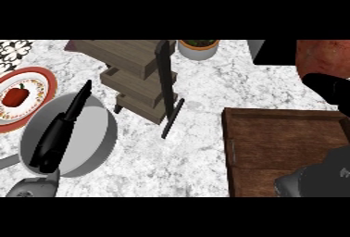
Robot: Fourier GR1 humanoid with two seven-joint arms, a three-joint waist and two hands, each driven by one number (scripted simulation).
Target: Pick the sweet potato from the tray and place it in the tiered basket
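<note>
The left hand (pixel 49 141) is recorded as black throughout, long and narrow, with a smooth matt surface on which faint highlights are seen. Its fingers (pixel 80 97) are slender and taper to thin dark tips. The left forearm (pixel 31 189) is seen at the lower left edge as a rounded grey shell with lighter grey edging and darker shaded panels.

The right hand (pixel 328 88) is noted at the right edge as a black, rounded, glossy form. The right forearm (pixel 314 178) is recorded at the lower right corner as a bulky dark grey casing with curved contours and a small pale marking, which cannot be read. No cables or screws can be made out.
</note>
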